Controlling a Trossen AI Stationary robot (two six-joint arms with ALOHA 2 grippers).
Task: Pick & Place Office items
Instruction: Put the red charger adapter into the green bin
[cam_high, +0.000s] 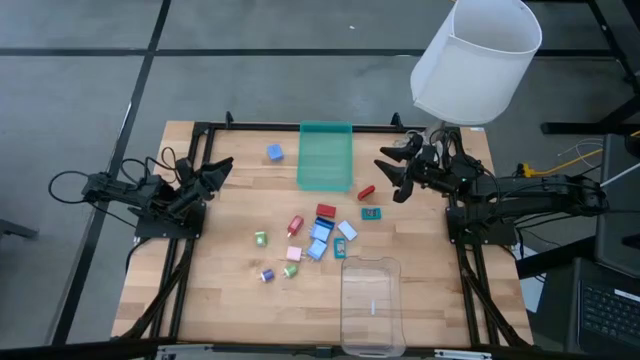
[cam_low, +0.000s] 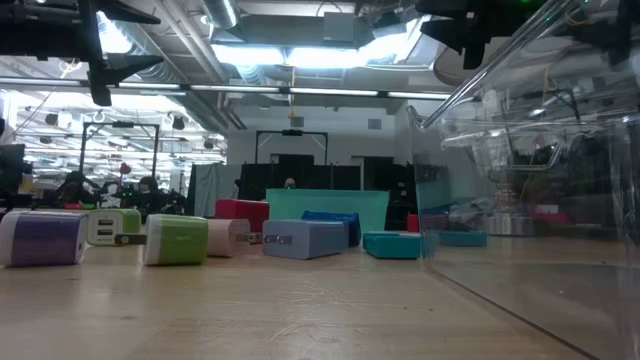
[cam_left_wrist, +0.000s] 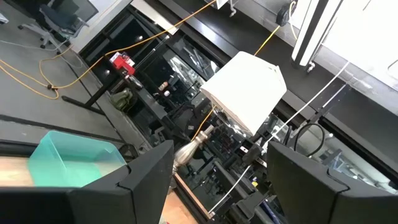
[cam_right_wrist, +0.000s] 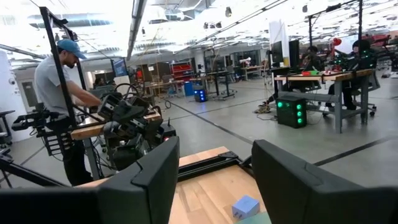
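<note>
Several small office items lie loose on the wooden table's middle: a blue cube (cam_high: 274, 152) just left of the green tray, a red piece (cam_high: 366, 192), a teal flat one (cam_high: 372, 213), a red block (cam_high: 326, 211), light blue pieces (cam_high: 320, 236), and green (cam_high: 260, 239) and pink (cam_high: 293, 254) chunks. The low view shows a purple-and-white cube (cam_low: 40, 238) and a green one (cam_low: 175, 241) nearest. My left gripper (cam_high: 218, 172) (cam_left_wrist: 221, 158) hangs open at the table's left edge. My right gripper (cam_high: 390, 178) (cam_right_wrist: 214, 155) hangs open above the table, right of the green tray, near the red piece. Neither holds anything.
A green rectangular tray (cam_high: 325, 156) stands at the far middle, and a clear plastic tray (cam_high: 371, 305) (cam_low: 540, 170) at the near edge. A white shade (cam_high: 476, 60) hangs over the far right corner. In the right wrist view a person (cam_right_wrist: 59, 93) stands beyond the table.
</note>
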